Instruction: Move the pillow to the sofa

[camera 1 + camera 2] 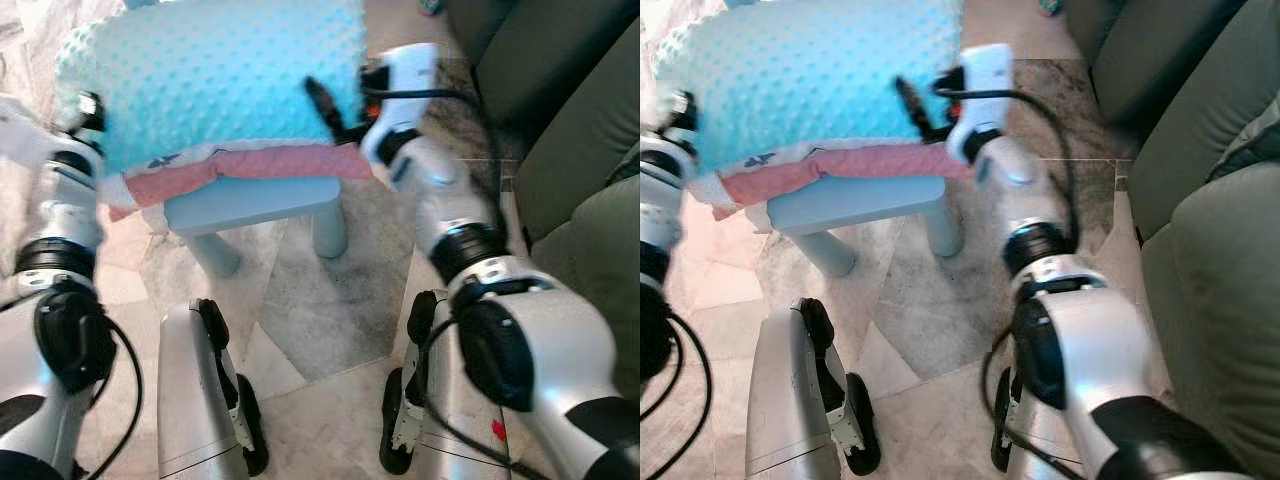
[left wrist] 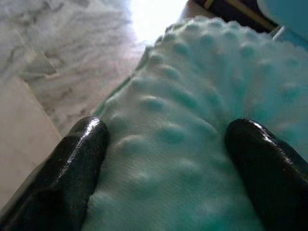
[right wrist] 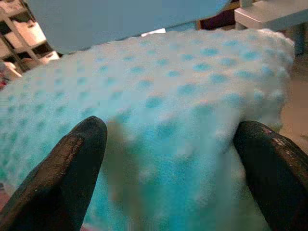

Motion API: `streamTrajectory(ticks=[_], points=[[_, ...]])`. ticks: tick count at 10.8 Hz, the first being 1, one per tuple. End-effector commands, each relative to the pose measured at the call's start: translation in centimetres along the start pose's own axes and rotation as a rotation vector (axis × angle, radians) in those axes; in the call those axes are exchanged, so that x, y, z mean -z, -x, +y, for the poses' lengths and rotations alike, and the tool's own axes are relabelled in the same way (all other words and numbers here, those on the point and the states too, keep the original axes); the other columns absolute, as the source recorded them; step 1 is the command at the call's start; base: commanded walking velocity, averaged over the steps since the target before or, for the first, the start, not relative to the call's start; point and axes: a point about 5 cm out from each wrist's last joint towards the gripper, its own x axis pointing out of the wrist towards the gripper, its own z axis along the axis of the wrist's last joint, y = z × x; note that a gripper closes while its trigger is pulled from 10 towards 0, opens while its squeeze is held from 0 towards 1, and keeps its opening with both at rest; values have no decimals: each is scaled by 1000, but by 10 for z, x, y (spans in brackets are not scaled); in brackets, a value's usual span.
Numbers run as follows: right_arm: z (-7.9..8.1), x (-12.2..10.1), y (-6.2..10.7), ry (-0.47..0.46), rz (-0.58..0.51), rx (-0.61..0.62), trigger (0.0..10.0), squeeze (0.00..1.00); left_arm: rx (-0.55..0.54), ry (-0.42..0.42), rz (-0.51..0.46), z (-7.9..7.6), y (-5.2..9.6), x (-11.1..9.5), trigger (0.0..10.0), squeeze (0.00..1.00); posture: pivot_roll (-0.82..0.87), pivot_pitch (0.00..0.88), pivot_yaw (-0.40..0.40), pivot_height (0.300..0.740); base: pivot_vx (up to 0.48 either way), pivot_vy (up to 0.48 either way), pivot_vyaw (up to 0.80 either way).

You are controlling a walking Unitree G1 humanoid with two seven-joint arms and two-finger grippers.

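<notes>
The pillow (image 1: 215, 80), pale turquoise with a raised dotted nap, lies on top of a small light-blue worktop (image 1: 255, 200) in front of the robot, with a pink and white printed layer (image 1: 250, 165) showing under its near edge. The worktop stands on stubby round legs (image 1: 328, 232) on a marbled tile floor (image 1: 320, 310).

The left tool (image 2: 163, 159) is at the pillow's left end, its two black fingers (image 2: 72, 168) spread wide with the dotted fabric bulging between them; the fabric touches the inner faces of both. The right tool (image 3: 168, 163) is at the pillow's right end, its fingers (image 3: 62, 178) likewise set wide apart with the pillow's edge filling the gap. From the head views, the right tool's dark fingers (image 1: 325, 105) press against the pillow's right side just above the pink layer, and a black cable (image 1: 440, 95) loops from the white wrist housing.

The sofa (image 1: 580, 150), dark olive green, stands to the robot's right, its front edge close beside the right arm (image 1: 500, 300) and near the worktop's right leg. Between pillow and sofa lie the right forearm and a strip of floor. Below, the robot's two silver legs (image 1: 200, 390) stand on the tiles just short of the worktop.
</notes>
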Motion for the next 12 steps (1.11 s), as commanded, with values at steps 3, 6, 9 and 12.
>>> streamTrajectory(ticks=[3,6,9,12], points=[[13,9,-4,98,45,25,10000,0,14,-31,68,-2,1,14,10000,0,-73,509,48,454,0,0,0],[14,33,3,94,181,87,10000,0,51,-58,142,-5,4,30,10000,0,-73,515,47,454,0,0,0],[28,44,1,-178,206,54,0,0,124,-49,228,-12,7,46,3529,0,-66,515,49,454,0,0,0],[32,44,1,-206,194,8,0,0,122,-41,275,-1,11,53,0,0,-68,520,50,454,0,0,0]])
